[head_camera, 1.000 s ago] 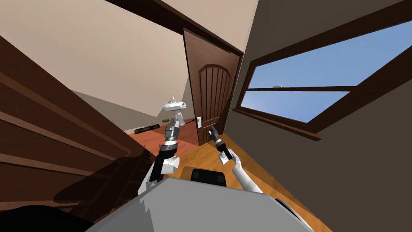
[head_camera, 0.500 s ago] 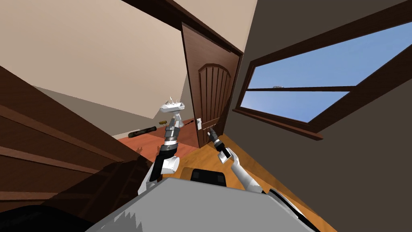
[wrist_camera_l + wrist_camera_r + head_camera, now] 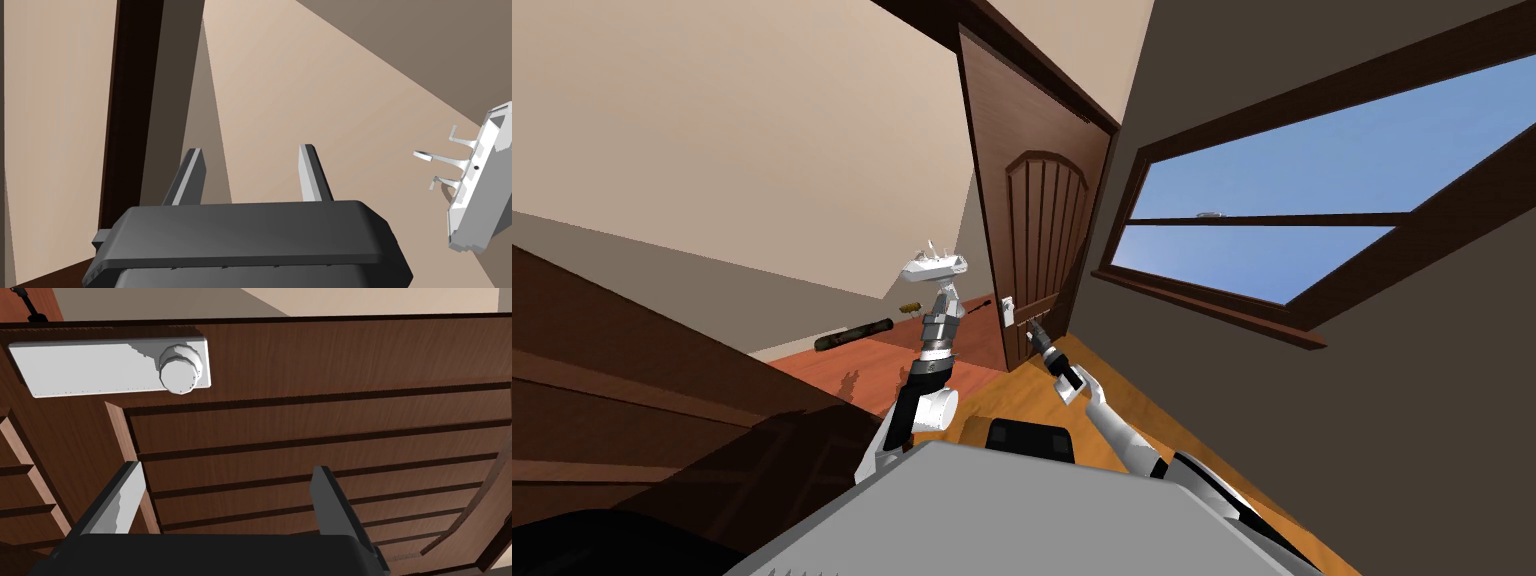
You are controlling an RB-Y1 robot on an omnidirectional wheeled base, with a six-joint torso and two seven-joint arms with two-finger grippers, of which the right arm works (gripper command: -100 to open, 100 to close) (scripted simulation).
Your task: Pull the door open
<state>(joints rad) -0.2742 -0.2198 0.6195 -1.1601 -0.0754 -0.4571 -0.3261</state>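
Dark brown wood makes up the door (image 3: pixel 1042 240), which stands partly swung out from its frame, hinged on the side nearer the window (image 3: pixel 1272 225). Its white knob (image 3: pixel 180 374) sits at one end of a white plate (image 3: pixel 90 370), just beside the door's free edge. The right tool (image 3: pixel 225 469) faces the ribbed panel close to the knob. Its fingers are spread wide with nothing between them, and they are clear of the wood.

From that tool the knob lies toward the free edge and between the lines of the two fingers, nearer the left one, so it is in line with the gap rather than outside it. The plate's long axis runs along the free edge, parallel to the line from finger to finger.

The left tool (image 3: pixel 251 150) is likewise spread and empty. It is well apart from the knob, beyond the free edge, near a white wall fixture (image 3: pixel 477 180).

I judge the right arm far the nearer. It would need to shift sideways toward the free edge until the knob sits between its fingers, then close and draw back.
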